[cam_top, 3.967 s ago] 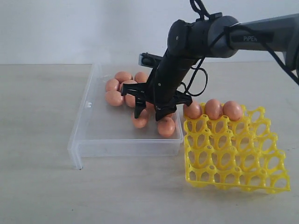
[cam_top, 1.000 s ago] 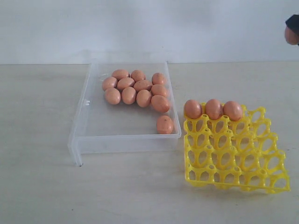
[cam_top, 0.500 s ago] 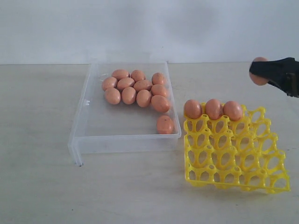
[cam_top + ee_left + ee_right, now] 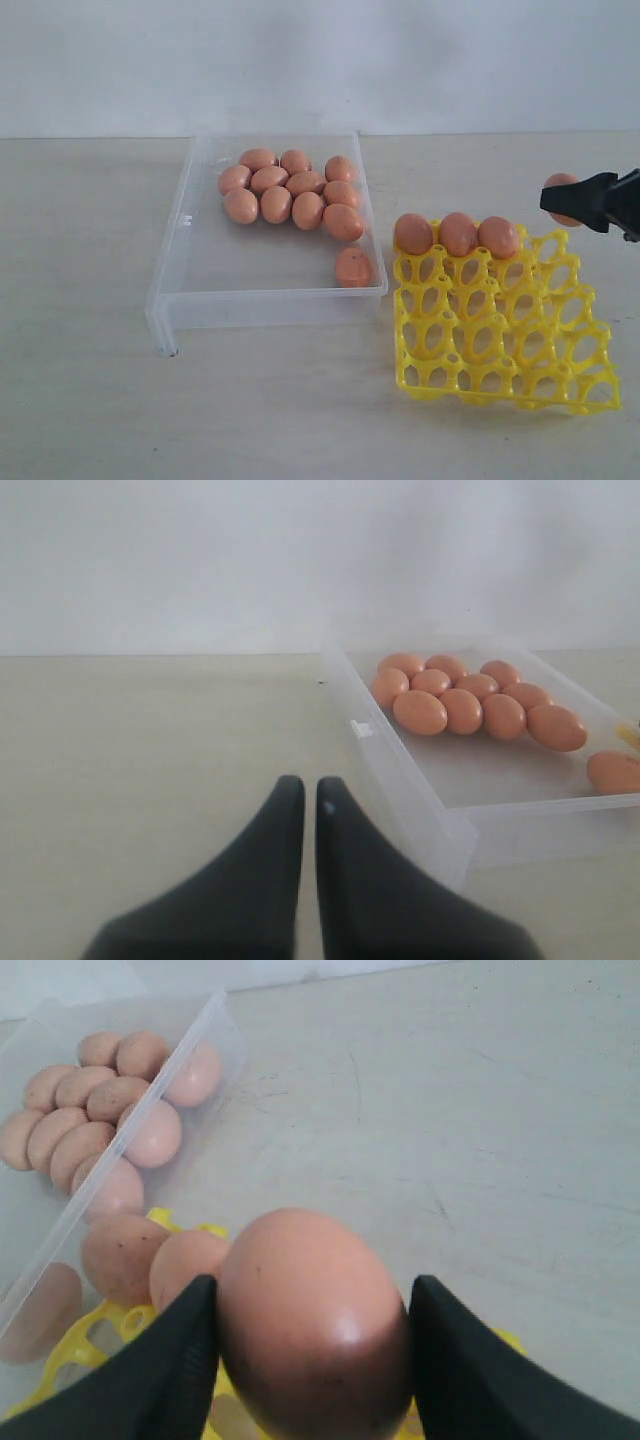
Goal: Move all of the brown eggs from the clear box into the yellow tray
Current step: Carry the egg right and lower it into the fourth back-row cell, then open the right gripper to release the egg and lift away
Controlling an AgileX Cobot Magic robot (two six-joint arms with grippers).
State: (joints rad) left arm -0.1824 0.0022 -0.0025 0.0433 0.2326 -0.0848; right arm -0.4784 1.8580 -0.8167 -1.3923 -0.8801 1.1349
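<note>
R gripper point(image 4: 313, 1355), far right of frame, clamps one brown egg point(image 4: 562, 186) above yellow tray's point(image 4: 500, 335) upper-right corner. Three eggs point(image 4: 457, 234) sit in its top row. Remaining eggs point(image 4: 290, 190) lie in clear box point(image 4: 170, 300), centre-left. L gripper point(image 4: 302, 802) closed, empty.

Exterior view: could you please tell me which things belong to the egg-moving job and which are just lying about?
Part of the job:
- brown eggs in the clear box
- yellow tray, with three eggs seated
- held egg, clamped in the right gripper

Not in use:
- table
- left gripper, shut, away from the eggs
</note>
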